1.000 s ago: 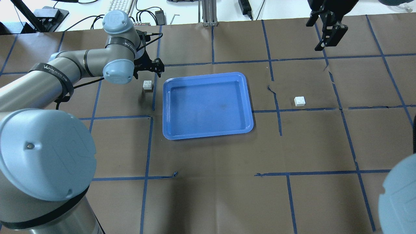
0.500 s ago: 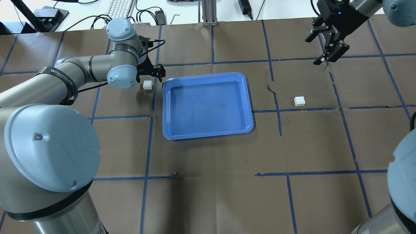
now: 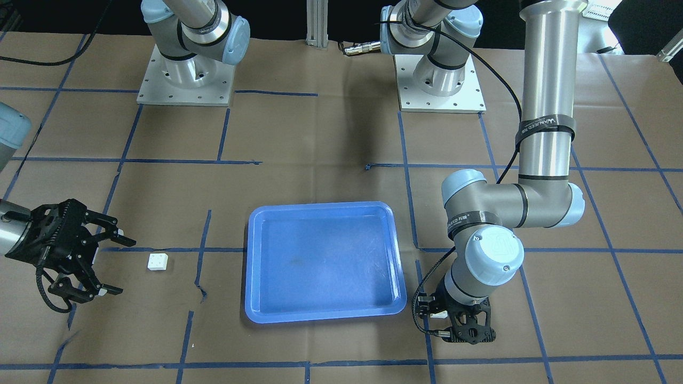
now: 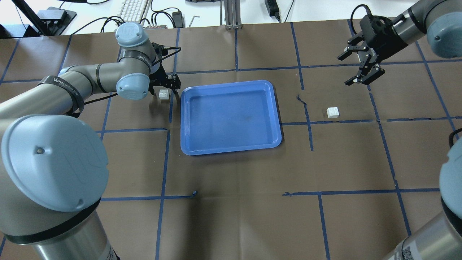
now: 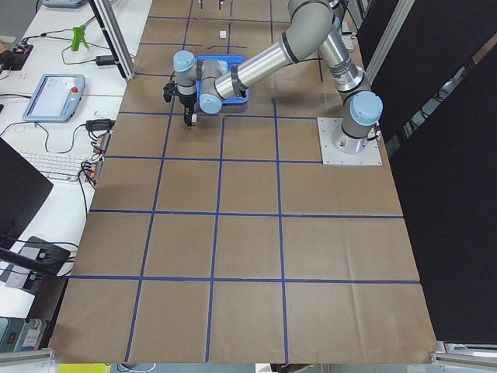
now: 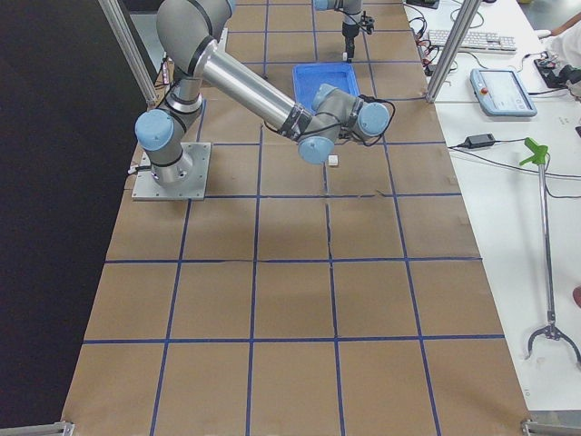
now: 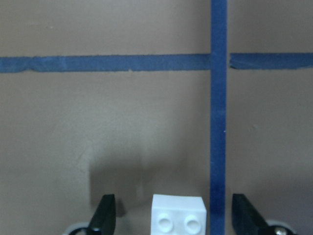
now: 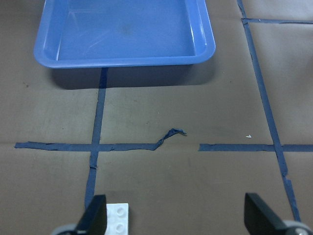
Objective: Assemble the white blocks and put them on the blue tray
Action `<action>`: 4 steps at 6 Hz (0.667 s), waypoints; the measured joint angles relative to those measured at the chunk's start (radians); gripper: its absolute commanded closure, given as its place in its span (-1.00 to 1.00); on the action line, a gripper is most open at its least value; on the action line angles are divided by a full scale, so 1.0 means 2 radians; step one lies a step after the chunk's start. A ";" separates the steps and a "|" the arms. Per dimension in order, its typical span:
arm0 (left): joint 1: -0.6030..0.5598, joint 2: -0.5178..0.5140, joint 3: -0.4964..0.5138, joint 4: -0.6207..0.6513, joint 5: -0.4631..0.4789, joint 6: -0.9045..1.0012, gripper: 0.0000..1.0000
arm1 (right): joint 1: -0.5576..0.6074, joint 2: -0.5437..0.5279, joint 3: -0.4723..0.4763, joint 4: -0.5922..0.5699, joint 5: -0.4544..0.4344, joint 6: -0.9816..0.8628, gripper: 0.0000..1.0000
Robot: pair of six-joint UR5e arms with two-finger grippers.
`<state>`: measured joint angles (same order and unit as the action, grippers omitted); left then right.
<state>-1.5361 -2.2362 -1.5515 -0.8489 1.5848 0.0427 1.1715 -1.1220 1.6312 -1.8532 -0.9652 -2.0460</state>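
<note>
White block [image 7: 177,214] between spread left fingers [image 7: 105,211]

Two white blocks: left block [image 4: 164,94], right block [image 4: 332,112]. One blue tray [image 4: 231,115]. Two grippers: left gripper [image 4: 165,87], right gripper [image 4: 343,70].

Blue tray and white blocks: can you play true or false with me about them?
The blue tray has a block in it. False: it is empty.
The white blocks are stuck together. False: the left block and the right block lie apart, on opposite sides of the tray.
The left pincer is open, the left block between its fingers. True.
The right pincer is open and holds nothing. True.
</note>
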 measured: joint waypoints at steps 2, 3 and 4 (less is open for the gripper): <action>0.001 0.006 0.000 -0.002 0.000 0.001 0.94 | -0.011 0.013 0.052 -0.037 0.024 -0.037 -1.00; -0.001 0.017 -0.002 -0.005 -0.002 0.025 0.94 | -0.012 0.016 0.068 -0.042 0.026 -0.057 -1.00; -0.006 0.033 -0.009 -0.007 -0.003 0.074 0.94 | -0.014 0.022 0.076 -0.043 0.026 -0.074 -1.00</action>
<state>-1.5480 -2.1704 -1.5689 -0.8620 1.5779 0.1898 1.1437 -1.0783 1.7836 -1.9397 -0.9136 -2.1941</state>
